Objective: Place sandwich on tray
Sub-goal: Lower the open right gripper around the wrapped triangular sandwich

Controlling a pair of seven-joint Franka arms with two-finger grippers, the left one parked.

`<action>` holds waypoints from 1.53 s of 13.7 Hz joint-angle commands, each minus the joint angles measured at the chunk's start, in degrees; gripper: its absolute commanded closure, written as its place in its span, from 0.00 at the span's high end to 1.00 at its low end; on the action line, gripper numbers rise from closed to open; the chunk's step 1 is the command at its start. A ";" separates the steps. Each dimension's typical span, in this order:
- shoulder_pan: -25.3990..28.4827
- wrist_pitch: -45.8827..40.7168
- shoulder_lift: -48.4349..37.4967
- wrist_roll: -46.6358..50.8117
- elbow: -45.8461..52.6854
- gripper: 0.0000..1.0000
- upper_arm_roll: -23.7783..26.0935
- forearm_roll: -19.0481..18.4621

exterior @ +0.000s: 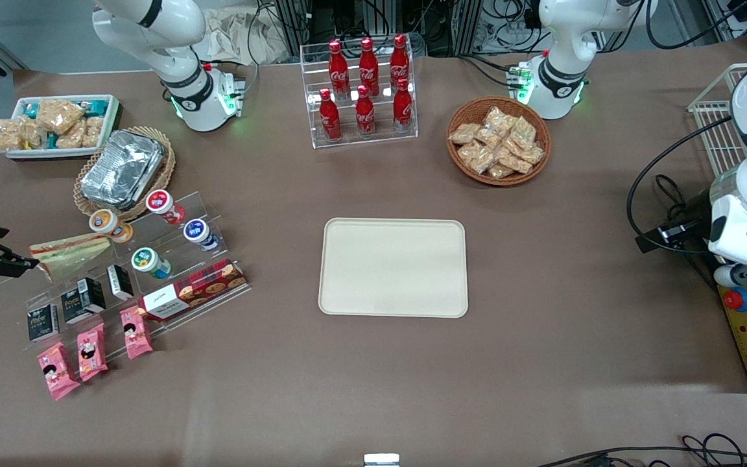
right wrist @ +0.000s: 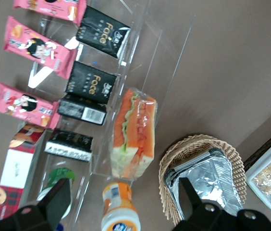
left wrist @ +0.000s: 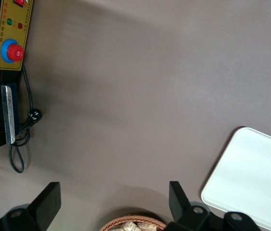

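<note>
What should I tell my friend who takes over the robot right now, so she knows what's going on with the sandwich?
Gripper: open, holding nothing, beside the sandwich at the working arm's end of the table.
Sandwich: on the clear display stand, by the orange-lidded cup, untouched.
Tray: mid-table, bare.
Done: approach only.
Left: grasp the sandwich, lift it, carry it to the tray, set it down.
</note>
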 commanded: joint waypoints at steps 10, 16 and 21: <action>-2.31 10.79 -0.09 0.68 -10.57 1.00 0.32 3.05; -4.68 11.14 0.78 0.42 -10.75 1.00 0.32 7.86; -4.95 12.28 1.49 0.33 -11.19 1.00 0.32 8.59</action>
